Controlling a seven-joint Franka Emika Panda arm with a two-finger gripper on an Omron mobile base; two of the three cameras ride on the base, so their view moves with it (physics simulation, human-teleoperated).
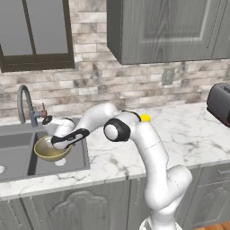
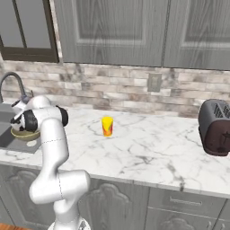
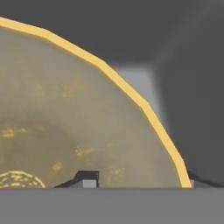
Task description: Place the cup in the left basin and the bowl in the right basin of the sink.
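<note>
The gripper (image 1: 57, 144) hangs over the right basin (image 1: 78, 158), fingers (image 3: 86, 179) apart astride the bowl's (image 1: 47, 152) rim, one inside, one outside.

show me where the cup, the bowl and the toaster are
cup (image 2: 107, 126): right base view, middle of its yellow side.
bowl (image 1: 47, 152): left base view, speckled inside.
toaster (image 2: 214, 127): right base view, front face.

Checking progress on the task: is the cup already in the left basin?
No, the cup stands upright on the marble counter, well to the right of the sink.
</note>
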